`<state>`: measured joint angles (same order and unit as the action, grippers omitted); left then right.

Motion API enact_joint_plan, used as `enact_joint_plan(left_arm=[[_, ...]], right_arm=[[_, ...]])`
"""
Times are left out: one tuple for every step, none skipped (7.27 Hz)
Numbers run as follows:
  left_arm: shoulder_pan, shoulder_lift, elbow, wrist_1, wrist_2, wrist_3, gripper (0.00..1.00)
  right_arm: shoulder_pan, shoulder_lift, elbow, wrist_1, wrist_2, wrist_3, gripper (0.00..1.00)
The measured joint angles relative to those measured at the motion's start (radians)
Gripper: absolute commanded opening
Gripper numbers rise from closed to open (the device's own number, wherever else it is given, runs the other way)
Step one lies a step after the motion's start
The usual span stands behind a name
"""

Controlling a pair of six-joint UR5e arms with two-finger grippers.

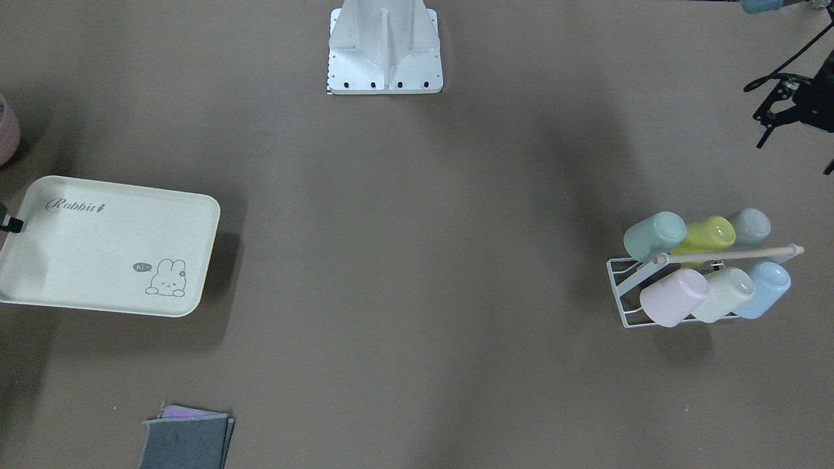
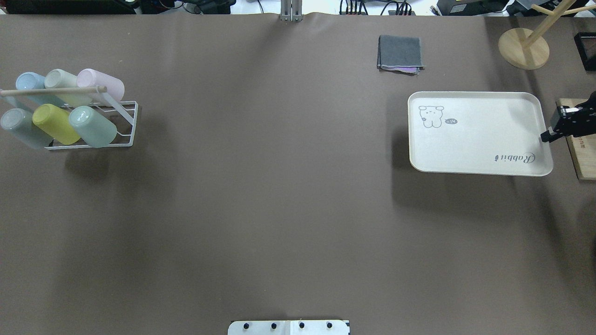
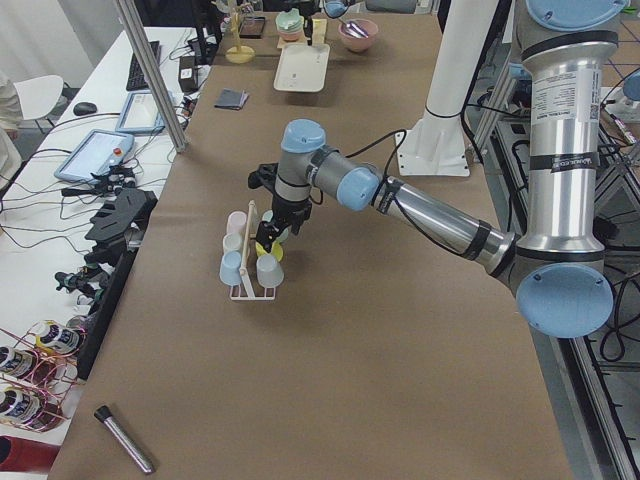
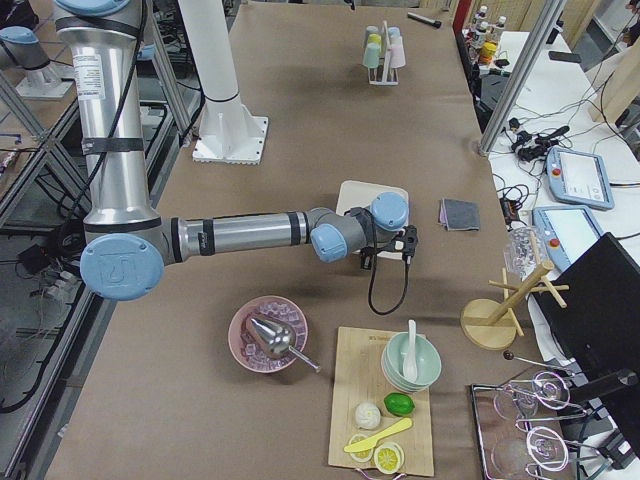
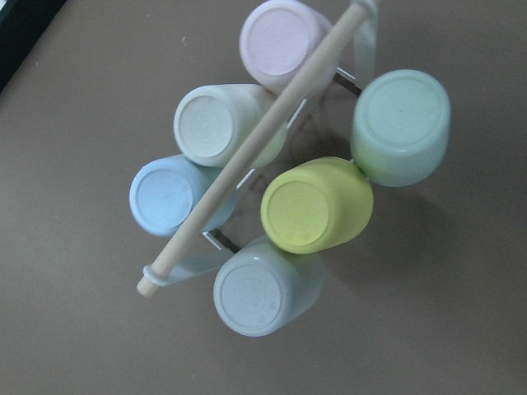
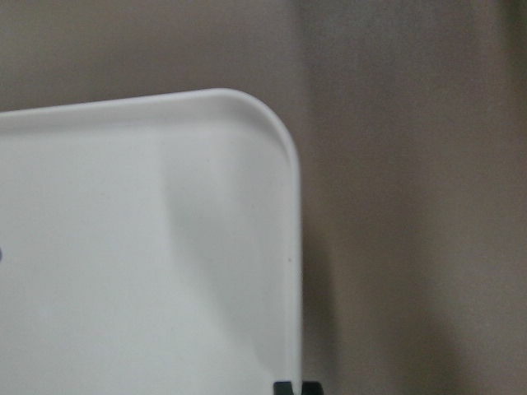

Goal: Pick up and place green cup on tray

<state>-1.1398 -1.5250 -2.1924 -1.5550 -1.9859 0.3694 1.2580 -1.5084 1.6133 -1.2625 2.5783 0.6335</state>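
Observation:
The green cup (image 1: 655, 236) is a pale mint tumbler lying mouth-down on a white wire rack (image 1: 625, 293), at its end, beside a yellow-green cup (image 1: 707, 234). It also shows in the overhead view (image 2: 93, 126) and the left wrist view (image 5: 401, 127). My left gripper (image 3: 268, 240) hovers over the rack; it shows in the front view and the exterior left view, and it is open. The cream tray (image 2: 479, 135) is held off the table with a wide shadow under it. My right gripper (image 2: 545, 137) is shut on its rim (image 6: 294, 329).
Other cups fill the rack: pink (image 5: 282, 39), cream (image 5: 216, 123), blue (image 5: 171, 196) and grey-blue (image 5: 262, 290), under a wooden rod (image 5: 255, 148). A folded grey cloth (image 2: 400, 53), a wooden stand (image 2: 524, 49), a cutting board (image 2: 584, 153) and a pink bowl (image 4: 268, 335) surround the tray.

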Motion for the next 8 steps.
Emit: enact_joint_plan(left_arm=[[0.080, -0.005, -0.067, 0.064, 0.103, 0.049, 0.98], [0.164, -0.008, -0.117, 0.117, 0.230, 0.108, 0.98], [0.269, -0.006, -0.145, 0.149, 0.393, 0.161, 0.98], [0.386, 0.008, -0.157, 0.164, 0.575, 0.185, 0.98], [0.495, 0.034, -0.167, 0.182, 0.757, 0.194, 0.98], [0.576, 0.057, -0.182, 0.213, 0.900, 0.195, 0.98], [0.654, 0.079, -0.194, 0.244, 0.995, 0.193, 0.98], [0.743, 0.099, -0.187, 0.260, 1.074, 0.191, 0.98]], right_arm=[[-0.013, 0.016, 0.010, 0.002, 0.002, 0.019, 0.00], [-0.034, 0.038, 0.015, 0.003, 0.001, 0.038, 0.00], [-0.057, 0.063, 0.016, 0.003, -0.001, 0.069, 0.00], [-0.082, 0.089, 0.017, 0.003, -0.006, 0.103, 0.00], [-0.109, 0.117, 0.017, 0.004, -0.011, 0.138, 0.00], [-0.137, 0.144, 0.017, 0.003, -0.017, 0.173, 0.00], [-0.166, 0.170, 0.017, 0.003, -0.025, 0.213, 0.00], [-0.197, 0.196, 0.017, 0.004, -0.036, 0.250, 0.00]])
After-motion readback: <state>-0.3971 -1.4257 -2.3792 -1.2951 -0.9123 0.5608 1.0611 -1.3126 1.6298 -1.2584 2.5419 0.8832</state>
